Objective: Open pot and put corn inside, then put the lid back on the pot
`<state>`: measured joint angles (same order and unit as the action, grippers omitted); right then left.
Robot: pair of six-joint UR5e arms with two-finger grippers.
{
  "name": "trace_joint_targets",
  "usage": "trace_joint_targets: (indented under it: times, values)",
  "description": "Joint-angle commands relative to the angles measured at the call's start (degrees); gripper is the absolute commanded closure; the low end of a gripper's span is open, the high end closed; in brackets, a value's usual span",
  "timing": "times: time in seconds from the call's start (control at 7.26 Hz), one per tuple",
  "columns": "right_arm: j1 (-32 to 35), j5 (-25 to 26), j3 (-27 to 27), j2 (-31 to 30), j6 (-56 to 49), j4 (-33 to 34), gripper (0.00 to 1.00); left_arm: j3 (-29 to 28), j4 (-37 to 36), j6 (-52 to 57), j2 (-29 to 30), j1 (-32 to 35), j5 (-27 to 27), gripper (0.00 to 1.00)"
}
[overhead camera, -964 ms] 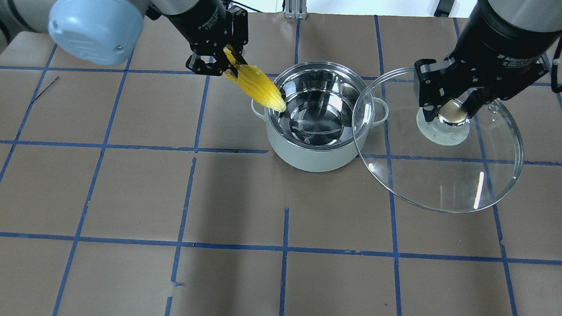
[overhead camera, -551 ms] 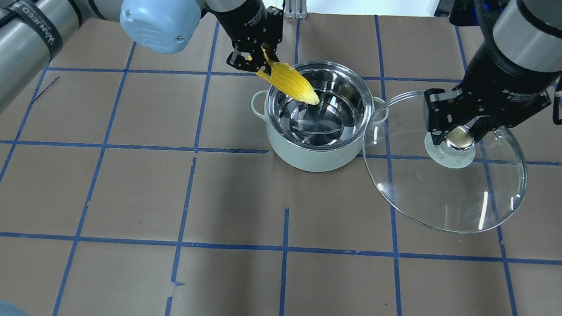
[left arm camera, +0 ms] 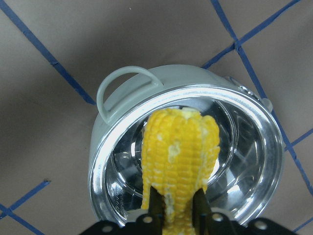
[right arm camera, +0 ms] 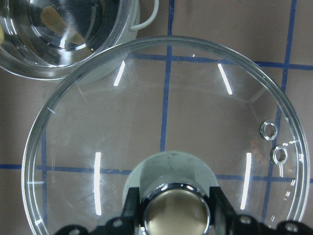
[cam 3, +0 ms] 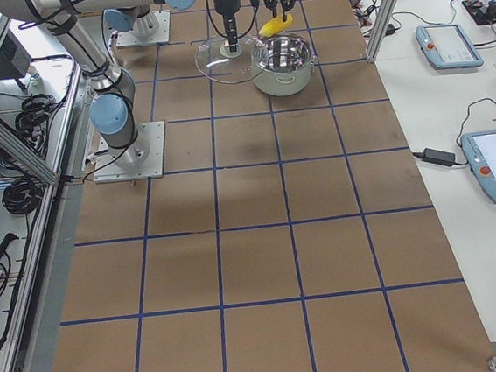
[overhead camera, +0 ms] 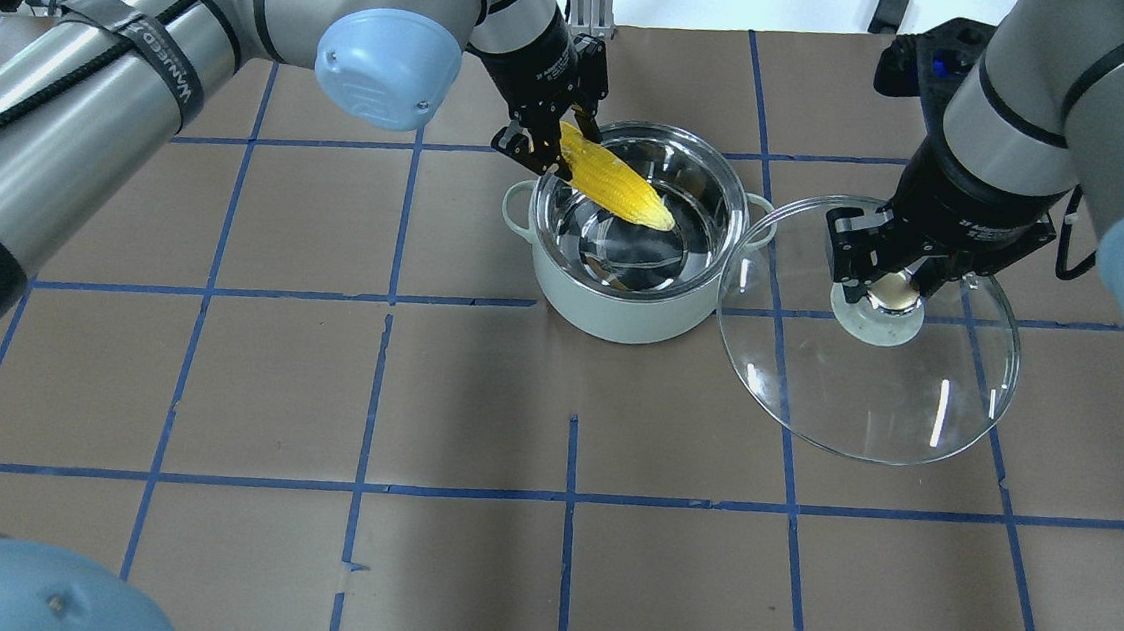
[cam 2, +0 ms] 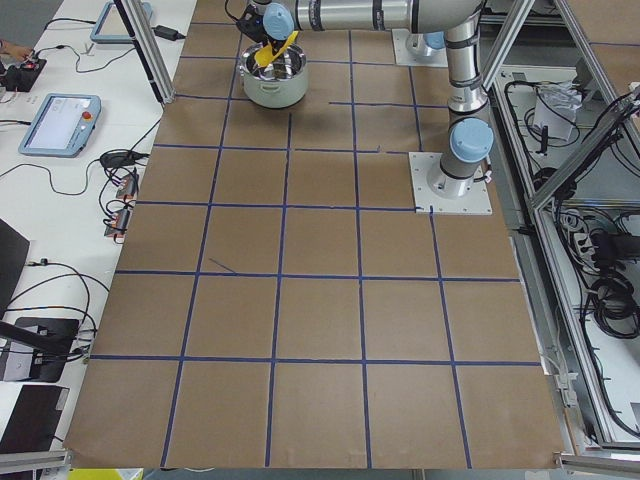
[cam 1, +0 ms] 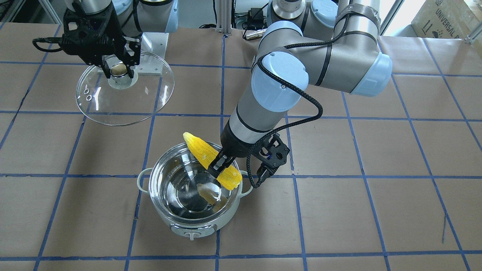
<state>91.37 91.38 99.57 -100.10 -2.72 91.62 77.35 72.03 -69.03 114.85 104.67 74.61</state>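
The white pot (overhead camera: 622,315) stands open at the table's far middle, its steel inside empty; it also shows in the front view (cam 1: 196,222) and the left wrist view (left arm camera: 112,127). My left gripper (overhead camera: 553,144) is opening around the middle of the yellow corn (overhead camera: 620,188), held slanting over the pot's left rim with its tip above the opening (cam 1: 205,154) (left arm camera: 178,156). My right gripper (overhead camera: 893,286) is shut on the lid's gold-topped knob (right arm camera: 177,213), holding the clear glass lid (overhead camera: 868,380) (cam 1: 124,101) in the air to the right of the pot.
Brown paper with a blue tape grid covers the table (overhead camera: 546,515). The pot's control knob (cam 1: 192,235) faces the operators' side. My left arm (overhead camera: 140,72) stretches across the table's back left. The lid's rim sits close to the pot's right loop handle (overhead camera: 762,221).
My left gripper has carried the corn rightward, from beside the pot's left handle to over the opening. My right gripper has lowered the lid, staying beside the pot.
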Motion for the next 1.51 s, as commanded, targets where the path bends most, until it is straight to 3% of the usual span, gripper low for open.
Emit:
trace_joint_targets:
  times: [0.0, 0.28, 0.41, 0.83, 1.38]
  values:
    - [0.04, 0.02, 0.01, 0.17, 0.08, 0.49, 0.55, 0.00, -0.40, 0.39, 0.11, 0.27, -0.25, 0.00]
    - [0.04, 0.02, 0.01, 0.43, 0.00, 0.58, 0.55, 0.52, -0.23, 5.27, -1.20, -1.21, 0.10, 0.01]
    - [-0.14, 0.11, -0.42, 0.78, -0.09, 0.84, 0.55, 1.31, 0.90, 16.36, -2.95, -4.35, 1.14, 0.01]
    - [-1.37, 0.55, -9.36, 8.32, -0.01, -1.52, 0.55, 2.11, 13.43, 43.57, -11.20, -15.43, 2.65, 0.00]
    - [-1.72, 0.64, -9.39, 8.87, -0.01, -1.45, 0.55, 2.10, 23.47, 59.51, -21.31, -19.94, 9.33, 0.00]
